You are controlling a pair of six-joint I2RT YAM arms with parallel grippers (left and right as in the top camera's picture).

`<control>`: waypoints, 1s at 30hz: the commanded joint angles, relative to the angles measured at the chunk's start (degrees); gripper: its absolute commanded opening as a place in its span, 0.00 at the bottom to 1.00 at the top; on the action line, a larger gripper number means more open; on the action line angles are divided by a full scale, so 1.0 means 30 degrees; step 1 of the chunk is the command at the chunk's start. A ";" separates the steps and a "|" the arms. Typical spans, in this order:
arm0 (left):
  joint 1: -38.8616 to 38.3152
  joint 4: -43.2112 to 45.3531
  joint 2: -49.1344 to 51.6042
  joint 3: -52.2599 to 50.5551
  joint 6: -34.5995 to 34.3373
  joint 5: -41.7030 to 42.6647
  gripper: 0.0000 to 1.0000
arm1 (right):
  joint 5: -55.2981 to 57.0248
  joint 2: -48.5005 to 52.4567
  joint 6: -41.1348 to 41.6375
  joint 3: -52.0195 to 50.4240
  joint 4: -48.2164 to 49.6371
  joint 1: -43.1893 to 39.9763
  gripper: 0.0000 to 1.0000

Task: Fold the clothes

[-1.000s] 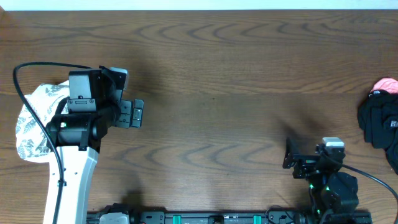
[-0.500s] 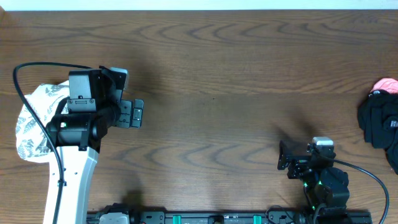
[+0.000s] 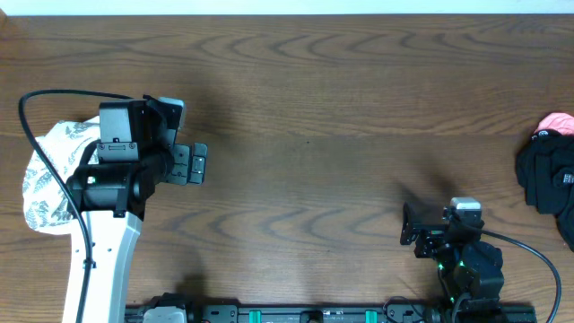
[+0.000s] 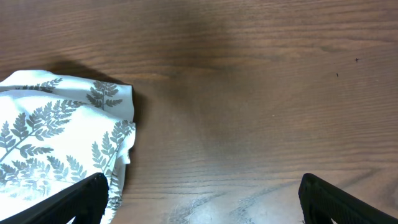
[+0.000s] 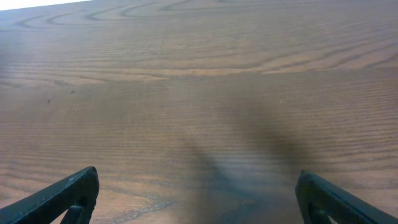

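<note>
- Clothes: the fern-print garment [image 3: 43, 184] lies as a compact bundle at the left edge of the surface [image 3: 305, 90]. The left arm partly covers it in the overhead view.
- The left wrist view shows a corner of the fern-print garment [image 4: 56, 137] with its edge doubled under. Whether the whole piece is neatly folded cannot be told.
- A black garment [image 3: 547, 179] lies crumpled at the edge of the surface opposite the fern-print garment, with a pink item [image 3: 558, 121] touching its top. It is plainly not folded.
- Left pincer [image 3: 190, 163]: just beside the fern-print garment, on its inward side. In its wrist view the left pincer [image 4: 203, 183] is spread, with only bare wood between the fingers.
- Right pincer [image 3: 408, 224]: well apart from the fern-print garment, nearer the black garment but not touching it. In its wrist view the right pincer [image 5: 198, 177] is spread wide and holds nothing.
- Change noted: over the last second the right arm drew back toward its base and shifted slightly toward the fern-print garment's side. It has been motionless for the last half second.
- The left arm and both garments show no shift over the same second.
- Assessment: both arms appear idle between garments. The fern-print piece looks set aside. The black garment is probably next and needs bringing to the centre.
</note>
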 commanded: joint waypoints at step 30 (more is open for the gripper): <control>0.1195 0.6193 -1.8404 -1.6167 -0.1501 0.1435 0.98 | -0.0124 -0.0146 0.0131 -0.0051 0.0029 -0.0168 0.99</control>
